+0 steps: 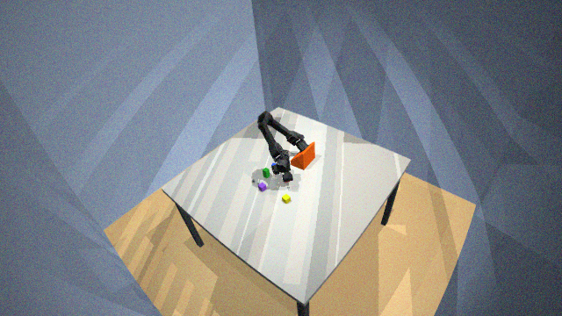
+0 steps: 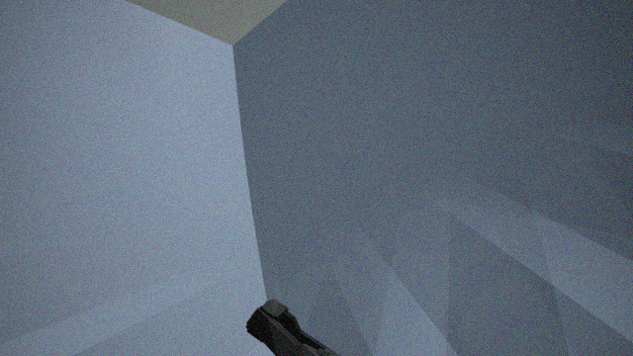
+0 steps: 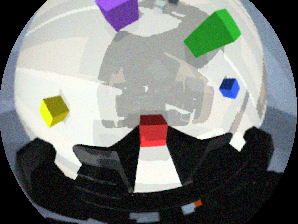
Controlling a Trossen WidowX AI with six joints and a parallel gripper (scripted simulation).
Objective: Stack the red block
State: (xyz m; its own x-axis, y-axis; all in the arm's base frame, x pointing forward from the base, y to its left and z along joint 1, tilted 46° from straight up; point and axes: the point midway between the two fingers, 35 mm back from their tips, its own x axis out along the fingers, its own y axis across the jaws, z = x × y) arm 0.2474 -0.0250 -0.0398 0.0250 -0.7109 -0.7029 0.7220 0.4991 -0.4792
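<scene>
The red block is between the two fingertips in the wrist view, with a fingertip against each side. My gripper is shut on it, low over the table. In the top view the gripper hides nearly all of the block. The green tower stands upright, to the left of the gripper in the top view and at the upper right of the wrist view. Nothing shows on top of it. The exterior view shows only a dark part of the arm, neither block nor tower.
A purple block lies near the green tower. A yellow block lies in front of the gripper. A blue block is beside the tower, mostly hidden in the top view. An orange wedge stands close by the arm. Small grey pieces lie beyond the purple block.
</scene>
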